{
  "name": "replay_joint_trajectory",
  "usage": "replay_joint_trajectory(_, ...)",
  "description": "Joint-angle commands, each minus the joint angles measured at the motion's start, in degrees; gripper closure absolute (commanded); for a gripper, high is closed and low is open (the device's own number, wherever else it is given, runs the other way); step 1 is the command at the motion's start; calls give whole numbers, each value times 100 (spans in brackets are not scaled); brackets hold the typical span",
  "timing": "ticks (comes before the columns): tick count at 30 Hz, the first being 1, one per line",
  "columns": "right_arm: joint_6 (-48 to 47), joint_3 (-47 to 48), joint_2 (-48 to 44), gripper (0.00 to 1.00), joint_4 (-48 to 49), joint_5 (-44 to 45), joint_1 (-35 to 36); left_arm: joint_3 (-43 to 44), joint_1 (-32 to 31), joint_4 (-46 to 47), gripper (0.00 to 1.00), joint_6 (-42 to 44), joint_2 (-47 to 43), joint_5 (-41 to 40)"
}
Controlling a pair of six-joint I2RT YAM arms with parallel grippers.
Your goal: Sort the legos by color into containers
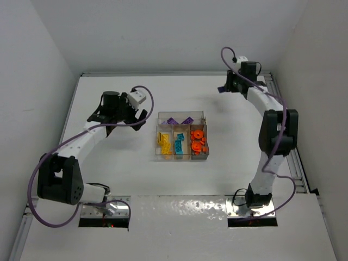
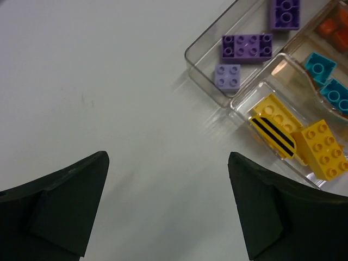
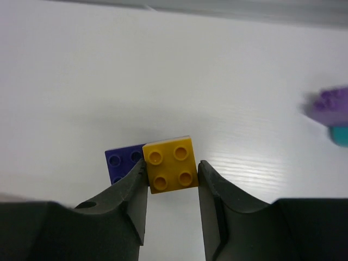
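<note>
In the right wrist view my right gripper (image 3: 172,166) has its fingers against both sides of a yellow four-stud brick (image 3: 171,165) held above the white table. A dark purple brick (image 3: 120,163) is touching the yellow one's left side, partly behind my left finger (image 3: 133,190). From above, that gripper (image 1: 225,87) is at the far right of the table. The clear tray (image 1: 181,113) sits mid-table, with purple (image 2: 247,46), yellow (image 2: 321,149), teal (image 2: 321,65) and orange (image 1: 198,138) bricks in separate sections. My left gripper (image 1: 142,117) hangs open over bare table left of the tray, holding nothing.
A lilac brick (image 3: 331,106) and a teal one (image 3: 340,135) lie blurred at the right edge of the right wrist view. White walls close in the table on three sides. A rail (image 1: 291,157) runs along the right edge.
</note>
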Motion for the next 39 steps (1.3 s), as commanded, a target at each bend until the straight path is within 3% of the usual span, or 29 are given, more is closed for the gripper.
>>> replay_joint_trajectory(1, 159, -458, -1214, 100, 464, -87, 926, 393, -317, 216, 10, 1125, -151, 833)
replay_joint_trajectory(7, 1342, -1567, -2235, 100, 1008, -219, 2367, 394, -942, 839, 2, 1154, -195, 867)
replay_joint_trajectory(13, 1564, -1637, -2587, 100, 965, -43, 3080, 165, -1074, 1683, 5, 1109, -292, 1341)
replay_joint_trajectory(18, 1855, -1927, -2877, 100, 1061, 202, 3336, 59, -1118, 2115, 11, 925, -248, 1930)
replay_joint_trajectory(22, 2109, -2305, -3079, 100, 1431, 572, 3609, 59, -1241, 2247, 11, 951, -204, 1939)
replay_joint_trajectory(39, 2312, -2464, -3132, 100, 1615, 528, 3714, 209, -1522, 2317, 28, 547, -37, 1650)
